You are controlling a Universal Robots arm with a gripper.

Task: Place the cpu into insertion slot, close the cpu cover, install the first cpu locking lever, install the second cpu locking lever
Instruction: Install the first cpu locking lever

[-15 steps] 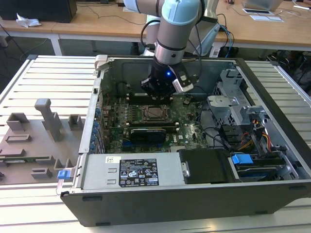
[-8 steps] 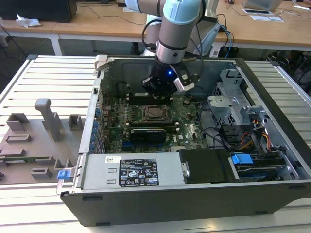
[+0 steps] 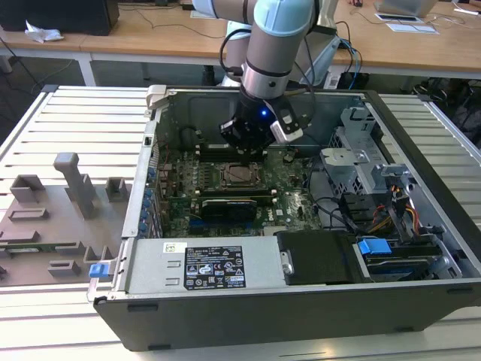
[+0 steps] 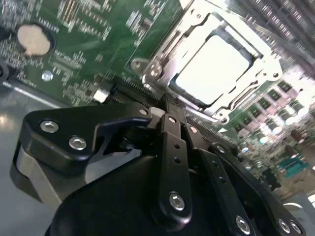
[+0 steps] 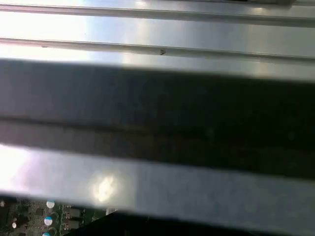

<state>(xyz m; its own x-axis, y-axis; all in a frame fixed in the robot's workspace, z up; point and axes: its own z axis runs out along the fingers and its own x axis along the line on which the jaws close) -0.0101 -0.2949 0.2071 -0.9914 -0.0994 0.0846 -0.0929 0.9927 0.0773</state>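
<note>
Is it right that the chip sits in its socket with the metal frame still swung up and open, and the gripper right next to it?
Not quite. The cpu does sit in its socket and the gripper is right beside it, but the cpu cover is not swung up: in the second wrist view it lies flat around the chip, which shows through its window.

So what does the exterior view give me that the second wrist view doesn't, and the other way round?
The exterior view alone takes in the whole open black computer case, the blue drive clip, the grey ribbed table and grey plastic fixtures. The second wrist view alone shows the round pale tan coin battery and, up close, the thin silvery square cpu cover lying over the bright flat cpu. Both show the green motherboard, the cpu socket and the black gripper near it.
</note>
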